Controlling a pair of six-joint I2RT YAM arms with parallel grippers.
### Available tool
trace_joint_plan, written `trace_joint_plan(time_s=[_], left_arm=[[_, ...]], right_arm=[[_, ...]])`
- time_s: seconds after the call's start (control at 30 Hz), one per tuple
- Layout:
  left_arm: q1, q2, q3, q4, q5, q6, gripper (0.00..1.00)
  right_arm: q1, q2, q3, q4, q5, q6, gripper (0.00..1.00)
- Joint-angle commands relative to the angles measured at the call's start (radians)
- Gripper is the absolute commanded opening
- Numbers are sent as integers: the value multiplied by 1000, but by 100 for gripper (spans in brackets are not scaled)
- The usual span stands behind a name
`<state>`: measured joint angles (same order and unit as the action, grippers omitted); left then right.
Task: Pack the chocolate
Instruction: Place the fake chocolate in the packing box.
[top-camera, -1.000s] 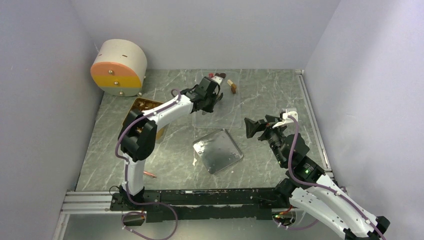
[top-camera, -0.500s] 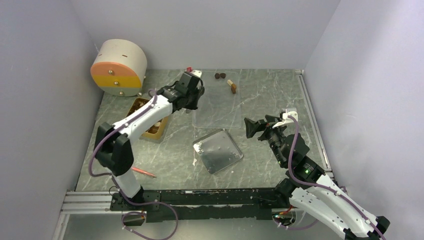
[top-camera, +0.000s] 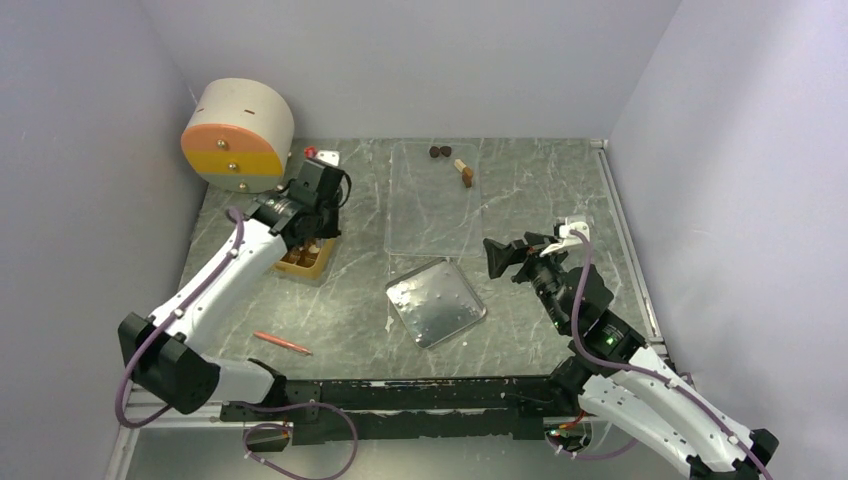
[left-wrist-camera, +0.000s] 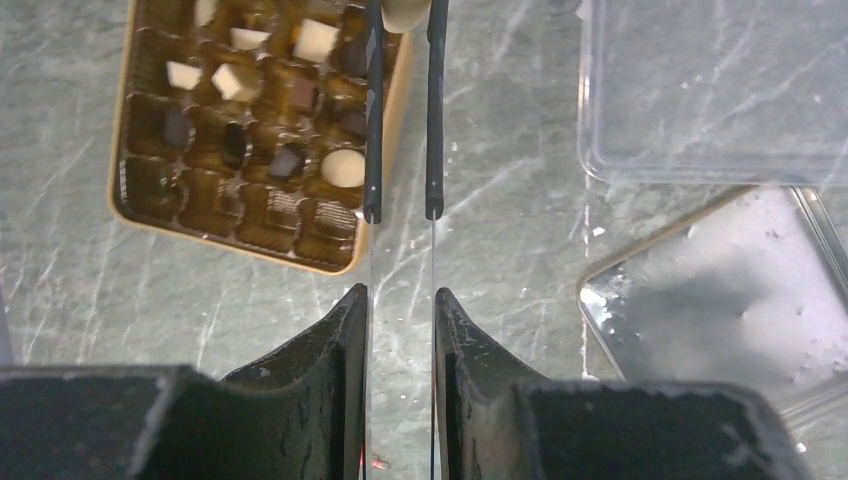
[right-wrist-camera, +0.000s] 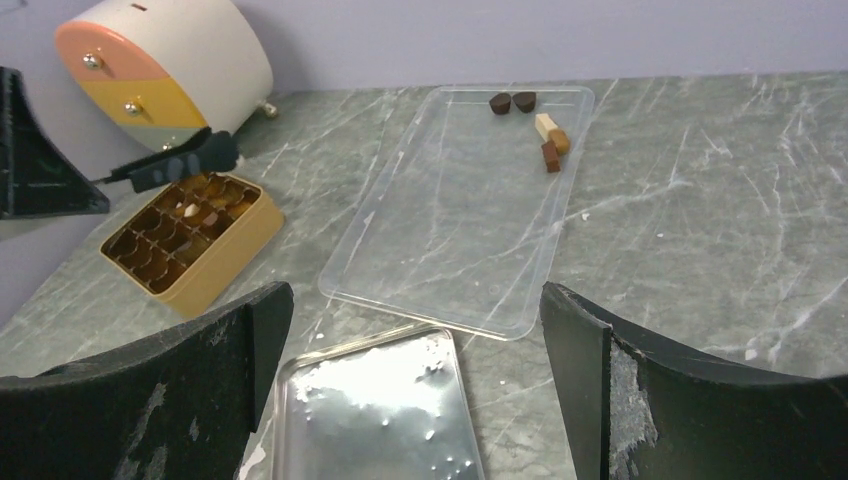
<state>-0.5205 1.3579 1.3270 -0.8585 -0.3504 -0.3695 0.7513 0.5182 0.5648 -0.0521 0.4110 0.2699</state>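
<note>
The golden-tan compartment box (top-camera: 303, 266) holds several chocolates, dark, brown and cream (left-wrist-camera: 343, 168). My left gripper (top-camera: 318, 192) hangs over the box's right edge. Its long thin fingers (left-wrist-camera: 403, 40) are nearly closed on a cream chocolate (left-wrist-camera: 403, 12) at their far end. More chocolates lie at the far end of the clear tray (top-camera: 432, 220): two dark ones (top-camera: 437, 152) and a tan and brown group (top-camera: 464, 174), also in the right wrist view (right-wrist-camera: 549, 140). My right gripper (top-camera: 505, 255) is open and empty (right-wrist-camera: 415, 330), to the right of the metal lid.
A shiny metal lid (top-camera: 436, 300) lies near the clear tray. A round cream drawer box (top-camera: 238, 135) stands at the back left. A thin red-orange pen (top-camera: 282, 343) lies at the front left. Walls close in on the left, back and right.
My left arm has swung left from the far end of the clear tray to over the golden-tan box. The right arm has hardly moved.
</note>
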Motion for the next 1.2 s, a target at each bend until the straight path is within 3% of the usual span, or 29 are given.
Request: trace_joint_plan(time_s=[0.0, 0.33, 0.6, 1.17], left_arm=[[41, -61, -7, -45, -56, -31, 24], [269, -134, -49, -121, 16, -46, 24], [379, -175, -144, -98, 38, -32, 24], [442, -211, -214, -85, 20, -16, 24]], right_arm=[[-1, 11, 1, 47, -21, 16, 100], [-1, 4, -2, 47, -29, 13, 100], [-1, 7, -23, 94, -43, 9, 100], [-1, 27, -25, 109, -51, 9, 100]])
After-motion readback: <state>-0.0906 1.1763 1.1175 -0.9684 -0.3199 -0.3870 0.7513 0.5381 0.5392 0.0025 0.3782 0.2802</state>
